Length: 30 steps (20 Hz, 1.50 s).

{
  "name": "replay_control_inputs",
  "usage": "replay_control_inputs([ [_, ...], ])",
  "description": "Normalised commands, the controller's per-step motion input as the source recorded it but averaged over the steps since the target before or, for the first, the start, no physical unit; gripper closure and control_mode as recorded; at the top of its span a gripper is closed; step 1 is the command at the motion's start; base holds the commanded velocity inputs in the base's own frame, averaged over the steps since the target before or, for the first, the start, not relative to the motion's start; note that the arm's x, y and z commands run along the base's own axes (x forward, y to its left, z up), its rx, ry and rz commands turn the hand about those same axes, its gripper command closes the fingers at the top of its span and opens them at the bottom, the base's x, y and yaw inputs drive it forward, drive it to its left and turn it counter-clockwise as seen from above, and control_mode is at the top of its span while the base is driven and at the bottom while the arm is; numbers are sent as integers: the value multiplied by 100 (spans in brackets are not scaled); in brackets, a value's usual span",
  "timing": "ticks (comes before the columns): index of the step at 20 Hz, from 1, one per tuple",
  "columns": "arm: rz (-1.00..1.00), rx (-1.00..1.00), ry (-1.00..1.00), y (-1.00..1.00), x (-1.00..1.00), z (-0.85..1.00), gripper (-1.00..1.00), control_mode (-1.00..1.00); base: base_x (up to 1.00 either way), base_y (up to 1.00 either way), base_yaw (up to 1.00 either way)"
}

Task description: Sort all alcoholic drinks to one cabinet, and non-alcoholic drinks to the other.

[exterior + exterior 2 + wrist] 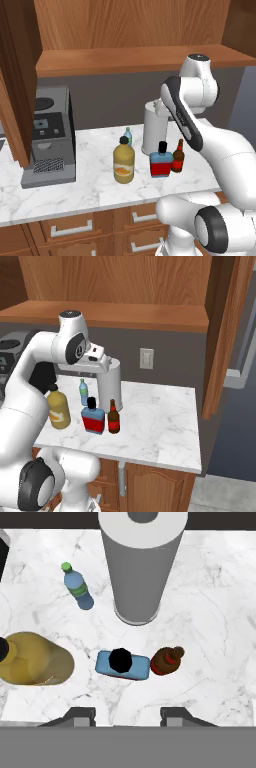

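Fingers (127, 713) are hovering apart and empty, high above the squarish blue bottle (122, 664) on the marble counter (210, 637). Brown bottle (166, 660) sits just beside it, orange juice (35, 664) nearby, small water bottle (77, 589) by the paper towels (140, 567).

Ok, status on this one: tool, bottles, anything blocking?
Tool open, holding nothing, above blue bottle. All four bottles on counter. Paper-towel roll close behind.

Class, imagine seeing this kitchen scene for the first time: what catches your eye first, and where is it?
The big white robot arm looms over a marble counter. Beneath it stand four bottles: an orange-yellow juice bottle, a blue bottle, a brown bottle and a small water bottle, beside a white paper-towel roll.
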Motion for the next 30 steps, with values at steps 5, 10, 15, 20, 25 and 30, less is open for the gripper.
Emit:
replay_control_inputs([
  [5,0,0,0,0,-5,0,-100,-100,0,0,0],
  [10,6,4,-1,-32,0,0,-100,-100,0,0,0],
  [15,17,8,-5,-38,0,0,-100,-100,0,0,0],
  [20,21,10,-4,-18,-1,-15,-100,-100,0,0,0],
  [25,24,14,-12,-14,0,-25,-100,-100,0,0,0],
  [30,24,12,-17,-19,0,-23,-100,-100,0,0,0],
])
